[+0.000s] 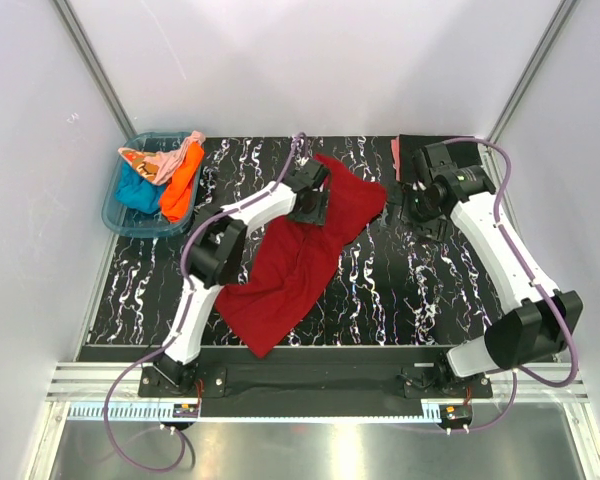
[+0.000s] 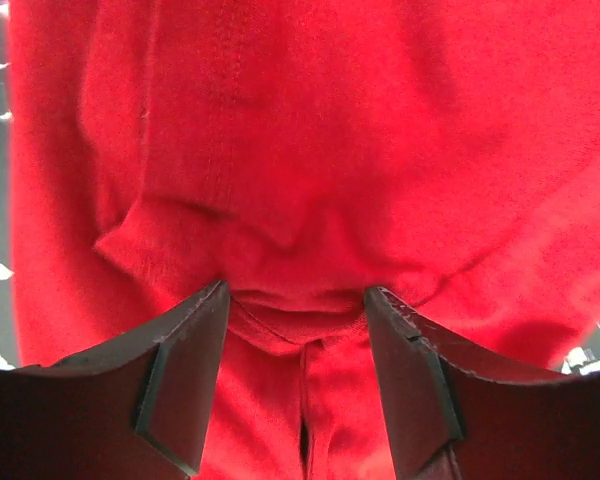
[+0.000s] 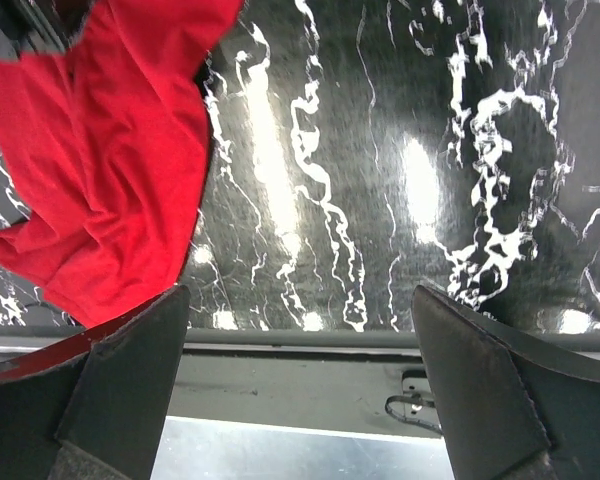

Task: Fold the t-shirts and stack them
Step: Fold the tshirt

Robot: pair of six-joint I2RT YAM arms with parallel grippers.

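Note:
The dark red t-shirt [image 1: 300, 262] lies crumpled and spread diagonally across the middle of the black marbled table [image 1: 400, 290]. My left gripper [image 1: 310, 205] is over its upper part. In the left wrist view the shirt [image 2: 330, 150] fills the frame, and the left gripper [image 2: 295, 300] is open, with a bunched fold of red cloth between its spread fingers. My right gripper [image 1: 407, 205] is open and empty, just right of the shirt's upper right corner. In the right wrist view the right gripper [image 3: 300, 295] hangs above bare table, with the shirt [image 3: 100, 170] to its left.
A blue plastic tub [image 1: 115, 215] at the back left holds the orange t-shirt [image 1: 183, 185], the teal t-shirt [image 1: 135, 192] and pale pink cloth [image 1: 165, 160]. A strip of salmon pink cloth [image 1: 394, 157] shows at the back edge beside the right arm. White walls enclose the table.

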